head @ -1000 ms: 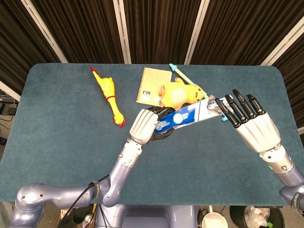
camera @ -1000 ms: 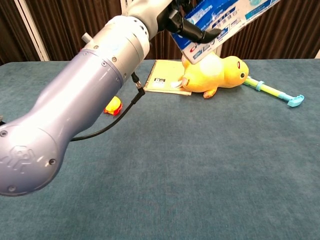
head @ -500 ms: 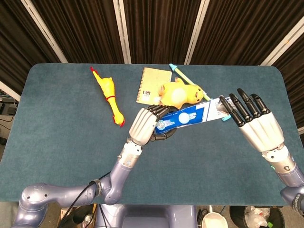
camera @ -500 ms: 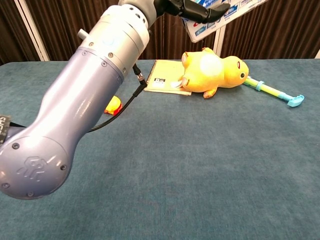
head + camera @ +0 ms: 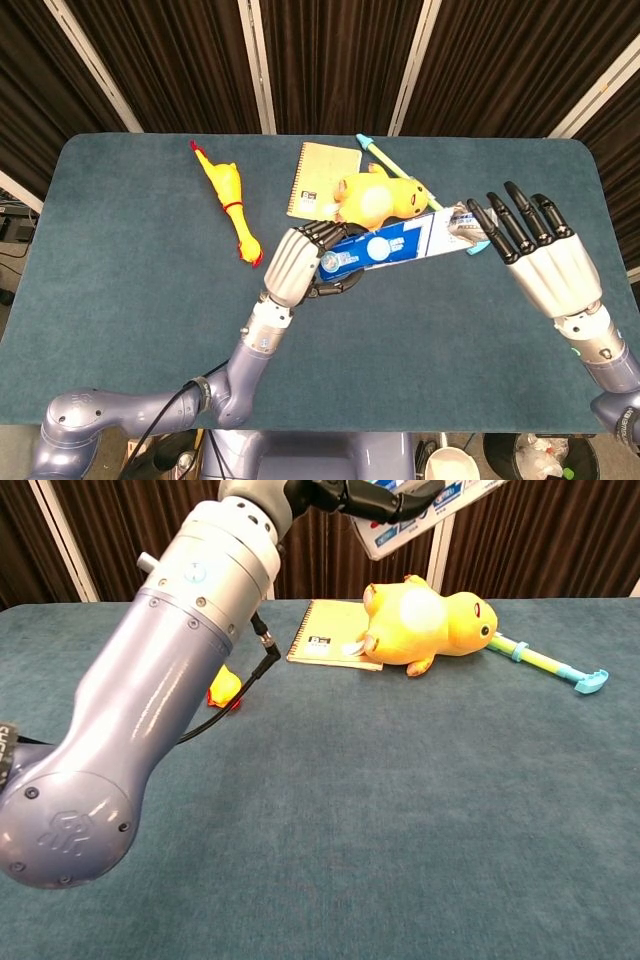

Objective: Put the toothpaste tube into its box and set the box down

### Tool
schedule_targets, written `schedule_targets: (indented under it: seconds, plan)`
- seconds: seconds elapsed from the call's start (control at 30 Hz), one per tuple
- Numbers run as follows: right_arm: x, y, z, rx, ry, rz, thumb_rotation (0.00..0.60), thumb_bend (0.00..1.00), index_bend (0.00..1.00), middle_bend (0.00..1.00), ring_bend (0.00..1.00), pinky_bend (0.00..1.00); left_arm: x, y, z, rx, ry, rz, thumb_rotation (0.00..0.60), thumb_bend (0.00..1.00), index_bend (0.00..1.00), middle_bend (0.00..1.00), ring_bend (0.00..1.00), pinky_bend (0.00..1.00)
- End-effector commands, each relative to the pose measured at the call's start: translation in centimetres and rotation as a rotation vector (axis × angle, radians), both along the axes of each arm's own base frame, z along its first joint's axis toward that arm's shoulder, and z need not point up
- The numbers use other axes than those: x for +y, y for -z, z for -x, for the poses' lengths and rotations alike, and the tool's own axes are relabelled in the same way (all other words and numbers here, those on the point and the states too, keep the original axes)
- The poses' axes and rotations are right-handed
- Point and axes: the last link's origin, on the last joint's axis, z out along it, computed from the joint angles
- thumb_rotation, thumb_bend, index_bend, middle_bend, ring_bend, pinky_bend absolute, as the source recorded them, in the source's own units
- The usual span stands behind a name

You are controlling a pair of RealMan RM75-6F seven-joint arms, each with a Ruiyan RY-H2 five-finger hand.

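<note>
Toothpaste box, blue and white cardboard, long and flat-sided, is up in the air above the desk, just in front of the duck toy. Left robot hand grips its left end, fingers wrapped round it. Right robot hand is at the box's right end, fingers straight and a little spread, tips touching or nearly touching the silvery end sticking out there; likely the tube, cannot tell for sure. This hand holds nothing.

Versus a second ago: box has tilted a bit flatter and the left robot hand has shifted slightly left; right robot hand has stayed at the open end, fingers a little more upright. In the chest view the box has risen toward the top edge, only its lower corner showing now. Judgement: tube looks mostly in, being pushed the last bit; box not yet set down.

Desk is covered in dull teal felt-like cloth. Duck toy is soft yellow plush, lying on its side. Behind and left of the duck toy, a spiral notebook with tan card cover. Far left of the duck toy, a yellow rubber chicken, smooth, long neck. Behind and to the right of the duck toy, a thin pale green and blue plastic stick.
</note>
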Motion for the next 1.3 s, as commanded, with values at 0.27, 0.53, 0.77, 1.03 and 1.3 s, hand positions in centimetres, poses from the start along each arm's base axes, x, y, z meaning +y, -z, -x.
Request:
schedule_targets:
  seconds: [0.27,0.53,0.77,1.03,1.3]
  plan:
    - [-0.8,-1.3,1.4,-0.083,0.102,0.05,0.6,0.5,0.14,0.33,0.22,0.41,-0.9,-1.9,2.2,-0.098,0.01,-0.03,0.6,0.45,0.31,0.5,0.47,0.53]
    - [-0.8,-1.5,1.9,-0.126,0.147,0.052,0.6,0.5,0.14,0.32,0.22,0.41,-1.9,-4.3,5.3,-0.222,0.006,-0.031,0.6,0.45,0.3,0.5,0.47,0.53]
    - [-0.7,-1.1,1.3,-0.125,0.146,0.047,0.6,0.5,0.14,0.32,0.22,0.41,-2.8,-6.5,6.4,-0.342,0.058,-0.05,0.6,0.45,0.28,0.48,0.44,0.53]
    - [-0.5,-0.6,0.6,-0.119,0.14,0.038,0.6,0.5,0.14,0.32,0.22,0.41,-3.1,-7.0,7.4,-0.405,0.079,-0.048,0.6,0.44,0.27,0.46,0.42,0.52]
    - [-0.5,-0.5,0.6,-0.119,0.148,0.03,0.6,0.5,0.14,0.32,0.22,0.41,-3.9,-8.0,6.8,-0.523,0.132,-0.068,0.6,0.44,0.27,0.45,0.41,0.52]
